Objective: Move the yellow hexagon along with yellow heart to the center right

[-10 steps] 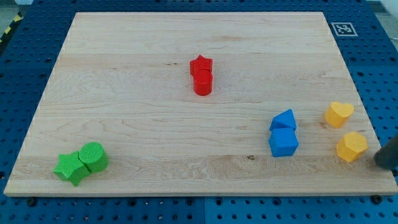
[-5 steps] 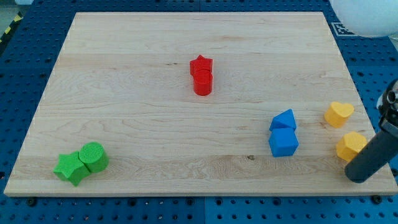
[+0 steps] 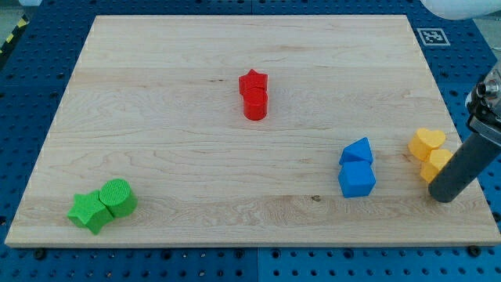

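Observation:
The yellow heart lies near the board's right edge, at mid height. The yellow hexagon sits just below it and touches it; my rod hides part of the hexagon's lower right side. My tip rests on the board just below the hexagon, against its lower side. The dark rod rises from the tip toward the view's upper right.
Two blue blocks stand together left of the yellow pair. A red star and red cylinder sit near the centre top. A green star and green cylinder lie at the bottom left. The wooden board ends close on the right.
My tip has come onto the board from the right edge and pushed the yellow hexagon up against the yellow heart. The other blocks have not moved.

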Motion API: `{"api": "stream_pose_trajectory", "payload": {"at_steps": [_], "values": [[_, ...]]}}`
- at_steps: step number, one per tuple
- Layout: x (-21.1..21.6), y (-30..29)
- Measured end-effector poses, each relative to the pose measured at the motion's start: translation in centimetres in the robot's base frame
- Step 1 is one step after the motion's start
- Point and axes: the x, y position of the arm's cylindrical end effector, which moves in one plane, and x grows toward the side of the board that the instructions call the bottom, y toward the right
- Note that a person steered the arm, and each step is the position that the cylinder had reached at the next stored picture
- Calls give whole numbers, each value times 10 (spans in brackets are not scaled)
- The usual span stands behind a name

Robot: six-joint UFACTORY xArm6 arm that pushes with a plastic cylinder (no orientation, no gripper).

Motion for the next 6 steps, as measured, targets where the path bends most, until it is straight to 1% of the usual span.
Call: {"api": "stream_pose_trajectory", "payload": {"at_steps": [6], "values": [[-73,10]]}}
